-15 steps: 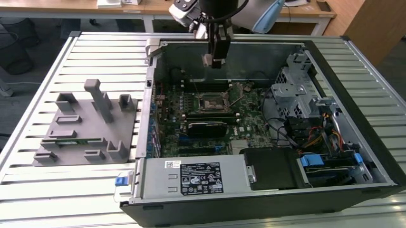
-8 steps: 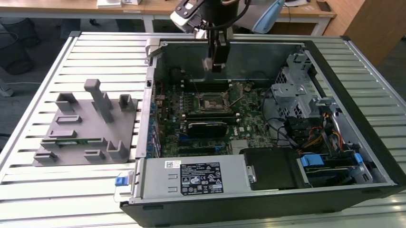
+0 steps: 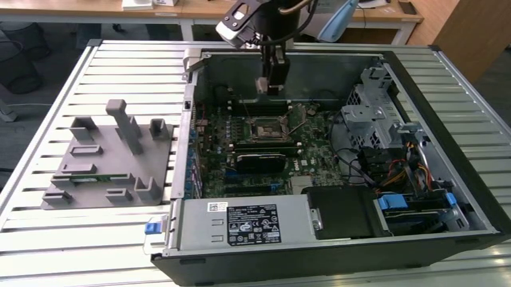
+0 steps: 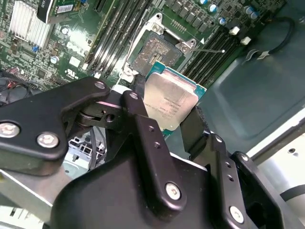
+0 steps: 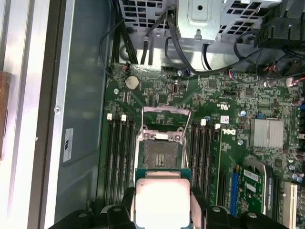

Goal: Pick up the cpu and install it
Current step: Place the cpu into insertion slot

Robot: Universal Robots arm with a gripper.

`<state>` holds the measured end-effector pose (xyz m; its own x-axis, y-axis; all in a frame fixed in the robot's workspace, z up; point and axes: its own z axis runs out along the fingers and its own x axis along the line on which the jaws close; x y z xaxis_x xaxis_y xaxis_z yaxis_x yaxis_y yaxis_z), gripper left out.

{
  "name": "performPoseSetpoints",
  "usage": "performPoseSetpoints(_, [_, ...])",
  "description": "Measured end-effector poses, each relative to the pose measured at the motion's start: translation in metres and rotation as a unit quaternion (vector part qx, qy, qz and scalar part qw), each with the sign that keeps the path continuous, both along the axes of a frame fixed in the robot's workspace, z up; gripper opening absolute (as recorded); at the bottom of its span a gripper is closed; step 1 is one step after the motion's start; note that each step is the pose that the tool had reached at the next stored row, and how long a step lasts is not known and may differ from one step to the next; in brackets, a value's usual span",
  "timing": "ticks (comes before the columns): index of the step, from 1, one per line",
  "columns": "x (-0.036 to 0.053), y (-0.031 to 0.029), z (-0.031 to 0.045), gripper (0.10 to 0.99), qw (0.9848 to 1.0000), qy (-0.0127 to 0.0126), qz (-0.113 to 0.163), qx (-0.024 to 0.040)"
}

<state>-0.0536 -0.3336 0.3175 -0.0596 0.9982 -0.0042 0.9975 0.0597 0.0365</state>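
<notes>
while the gripper [image 4: 167, 112] clamps one cpu [image 5: 162, 202] (silvery top), one socket [image 5: 161, 153] lies open.

Carrier is a slatted metal table [image 3: 119, 66], pale silver, with grooves running left to right across the frame. Two things sit directly on it. The open computer case [image 3: 319, 266] lies on its side with the open face up, spanning centre to right of the frame; its black wall runs along the lower edge. The grey fixture plate [image 3: 108, 161] lies flat at left-centre with its posts and slots standing up, just beside the case's left wall; can't tell if they touch. A small blue tab [image 3: 152, 227] sticks out at the case's lower-left corner, over the slats. Bare slats show upper left and lower left.
</notes>
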Motion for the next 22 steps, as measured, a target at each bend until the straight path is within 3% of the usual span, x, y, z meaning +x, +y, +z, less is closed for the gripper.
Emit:
performPoseSetpoints(4, [0.003,0.0,-0.0031,0.541,1.0,0.0,0.0,0.0001])
performPoseSetpoints(22, [0.0057,0.0,-0.0356,0.541,1.0,0.0,-0.001,0.0])
